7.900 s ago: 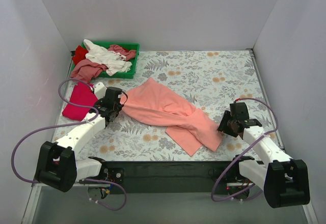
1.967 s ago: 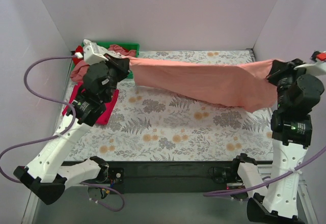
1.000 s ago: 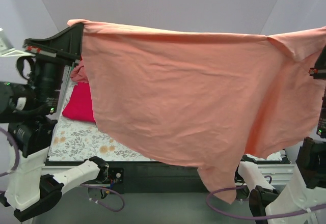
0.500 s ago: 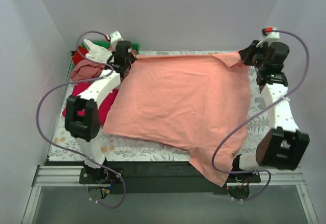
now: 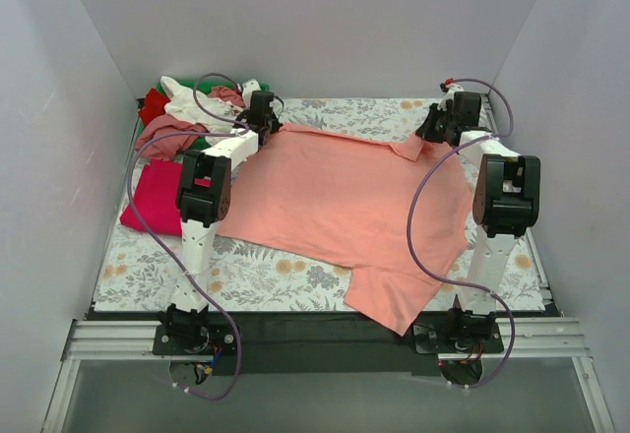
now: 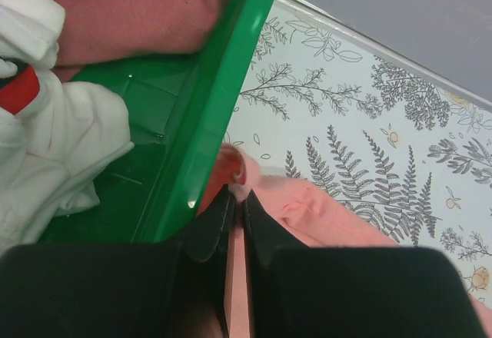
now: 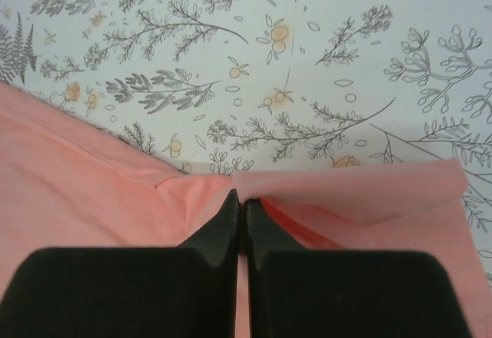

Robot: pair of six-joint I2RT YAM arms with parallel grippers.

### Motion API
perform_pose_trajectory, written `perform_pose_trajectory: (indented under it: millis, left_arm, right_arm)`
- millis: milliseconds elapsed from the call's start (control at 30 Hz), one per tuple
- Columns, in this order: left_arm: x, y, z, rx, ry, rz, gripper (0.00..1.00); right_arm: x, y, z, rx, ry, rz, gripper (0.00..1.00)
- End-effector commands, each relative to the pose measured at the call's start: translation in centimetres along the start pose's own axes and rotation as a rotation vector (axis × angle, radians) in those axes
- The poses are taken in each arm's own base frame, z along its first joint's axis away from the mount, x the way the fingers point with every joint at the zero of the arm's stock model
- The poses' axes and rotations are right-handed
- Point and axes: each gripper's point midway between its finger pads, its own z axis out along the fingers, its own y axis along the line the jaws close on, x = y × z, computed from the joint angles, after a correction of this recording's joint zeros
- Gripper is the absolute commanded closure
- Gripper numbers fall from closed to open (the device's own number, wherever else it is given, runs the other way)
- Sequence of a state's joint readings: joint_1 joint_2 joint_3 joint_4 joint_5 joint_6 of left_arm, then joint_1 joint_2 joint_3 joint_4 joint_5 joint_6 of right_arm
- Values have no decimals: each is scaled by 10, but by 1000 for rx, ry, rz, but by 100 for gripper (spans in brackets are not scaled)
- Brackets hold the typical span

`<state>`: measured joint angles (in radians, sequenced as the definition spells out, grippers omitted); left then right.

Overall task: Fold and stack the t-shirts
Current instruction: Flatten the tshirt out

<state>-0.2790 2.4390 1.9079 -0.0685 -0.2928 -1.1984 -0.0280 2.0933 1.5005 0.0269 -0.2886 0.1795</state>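
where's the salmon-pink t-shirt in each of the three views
Top external: the salmon-pink t-shirt lies spread across the middle of the table, one part reaching the near edge.
Left wrist: only a corner, lower centre, pinched in the left gripper beside the green tray.
Right wrist: the lower half, a folded edge pinched in the right gripper.
Shared landmark: the floral table cover.

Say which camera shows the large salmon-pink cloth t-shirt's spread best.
Top external: the whole large salmon-pink cloth t-shirt lies spread across the floral table, reaching its near edge. Left wrist shows only a corner pinched in the left gripper beside the green plastic tray; right wrist only a folded edge in the right gripper.
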Motion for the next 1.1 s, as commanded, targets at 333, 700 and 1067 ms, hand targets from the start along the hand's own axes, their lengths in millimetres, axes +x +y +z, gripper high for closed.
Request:
perform_pose_trajectory:
  millis: [333, 700, 1067]
  left_arm:
    - [-47, -16, -45, 94, -53, -43, 100]
    - [-43, -7, -94, 158, -59, -8, 100]
    - [-21, 18, -118, 115, -12, 14, 100]
  right_arm:
    - [-54, 18, -71, 67, -176, -33, 99]
    - [5, 32, -122, 65, -97, 56, 99]
    - [72, 40, -168, 118, -22, 144, 98]
